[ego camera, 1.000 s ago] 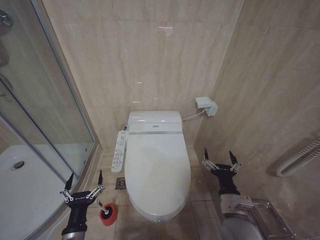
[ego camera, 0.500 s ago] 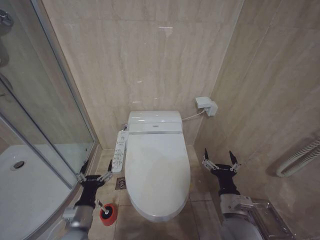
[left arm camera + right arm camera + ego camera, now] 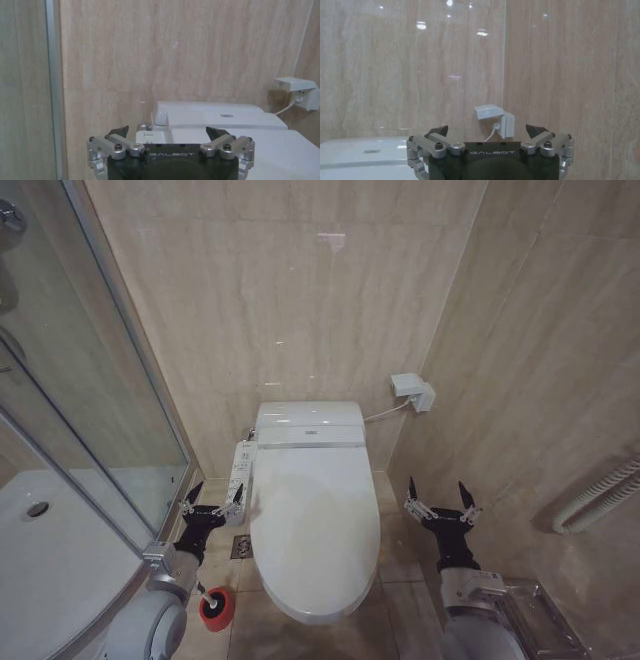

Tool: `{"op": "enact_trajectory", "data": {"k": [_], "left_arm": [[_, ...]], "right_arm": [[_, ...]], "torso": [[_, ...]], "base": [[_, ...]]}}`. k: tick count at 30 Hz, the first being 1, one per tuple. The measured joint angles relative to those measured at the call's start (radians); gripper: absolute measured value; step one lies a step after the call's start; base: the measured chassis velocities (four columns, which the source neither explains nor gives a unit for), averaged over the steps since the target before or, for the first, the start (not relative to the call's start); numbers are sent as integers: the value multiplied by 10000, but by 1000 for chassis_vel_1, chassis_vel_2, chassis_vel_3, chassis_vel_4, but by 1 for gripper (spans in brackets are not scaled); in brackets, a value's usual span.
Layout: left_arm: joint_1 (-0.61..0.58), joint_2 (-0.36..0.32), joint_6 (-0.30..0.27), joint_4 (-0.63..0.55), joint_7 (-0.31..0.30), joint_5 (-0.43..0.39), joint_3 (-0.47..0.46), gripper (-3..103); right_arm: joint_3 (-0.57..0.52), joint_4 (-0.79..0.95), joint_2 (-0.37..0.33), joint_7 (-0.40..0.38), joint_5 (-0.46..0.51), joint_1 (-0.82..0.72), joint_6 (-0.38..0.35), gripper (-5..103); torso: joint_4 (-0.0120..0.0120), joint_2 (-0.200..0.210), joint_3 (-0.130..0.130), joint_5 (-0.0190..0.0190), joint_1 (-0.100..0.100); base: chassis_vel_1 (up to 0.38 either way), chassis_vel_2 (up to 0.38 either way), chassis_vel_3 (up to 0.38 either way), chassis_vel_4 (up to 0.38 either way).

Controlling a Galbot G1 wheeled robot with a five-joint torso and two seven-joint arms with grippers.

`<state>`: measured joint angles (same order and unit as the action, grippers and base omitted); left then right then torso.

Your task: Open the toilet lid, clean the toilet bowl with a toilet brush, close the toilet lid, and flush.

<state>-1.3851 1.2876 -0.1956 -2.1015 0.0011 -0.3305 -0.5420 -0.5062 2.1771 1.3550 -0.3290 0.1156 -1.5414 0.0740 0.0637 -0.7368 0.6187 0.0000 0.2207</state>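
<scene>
Head view: glossy oval toilet lid [image 3: 315,525] down; left gripper [image 3: 212,502] & right gripper [image 3: 441,502] fingers spread.

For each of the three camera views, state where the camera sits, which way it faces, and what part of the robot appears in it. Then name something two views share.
Head view: high on the robot, looking down at the closed glossy white oval toilet lid; left gripper and right gripper both open.
Left wrist view: behind the left gripper, facing the white tank and beige wall.
Right wrist view: behind the right gripper, facing the wall corner.
Shared: the white wall socket appears in both wrist views.
</scene>
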Motion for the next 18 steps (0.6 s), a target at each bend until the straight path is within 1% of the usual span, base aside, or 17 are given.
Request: {"op": "enact_trajectory", "data": {"k": [3,6,7,9,10,11,12,13,15,16,17,18], "left_arm": [[-41,-4,-21,-122,-8,41,-1,100],[-555,-24,230,-1180,-305,580,1,100],[-555,-24,230,-1180,-305,580,1,100],[-1004,-43,483,-2056,-568,1052,7,100],[-1004,-43,483,-2056,-568,1052,7,100],[-1205,-52,620,-2494,-698,1276,10,100],[-1320,-35,789,-2562,-808,1432,41,100],[-1394,-3,954,-2473,-882,1547,70,100],[-1467,58,1252,-2137,-983,1702,98,100],[-1467,58,1252,-2137,-983,1702,98,100],[-1504,130,1588,-1703,-1075,1788,107,100],[-1526,160,1756,-1478,-1109,1801,106,100]], "right_arm": [[0,0,0,0,0,0,0,100],[0,0,0,0,0,0,0,100],[0,0,0,0,0,0,0,100],[0,0,0,0,0,0,0,100],[0,0,0,0,0,0,0,100],[-1,0,0,0,0,0,0,100],[-1,0,0,0,0,0,0,100],[-1,0,0,0,0,-2,0,100],[-1,0,0,0,0,0,0,100],[-1,0,0,0,0,0,0,100],[-1,0,0,0,0,-1,0,100],[-1,0,0,0,0,1,0,100]], "torso": [[4,0,0,-1,0],[1,0,0,1,0],[1,0,0,1,0],[2,0,-1,0,0],[2,0,-1,0,0],[-3,-1,-1,5,-3],[3,-1,-2,6,-3],[1,-1,-2,0,-3],[2,-1,-2,3,-3],[2,-1,-2,3,-3],[2,0,-1,0,-2],[4,0,-1,0,-2]], "base": [[0,0,0,0],[0,0,0,0],[0,0,0,0],[0,0,0,0],[0,0,0,0],[0,0,0,0],[0,0,0,0],[0,0,0,0],[0,0,0,0],[0,0,0,0],[0,0,0,0],[0,0,0,0]]}}
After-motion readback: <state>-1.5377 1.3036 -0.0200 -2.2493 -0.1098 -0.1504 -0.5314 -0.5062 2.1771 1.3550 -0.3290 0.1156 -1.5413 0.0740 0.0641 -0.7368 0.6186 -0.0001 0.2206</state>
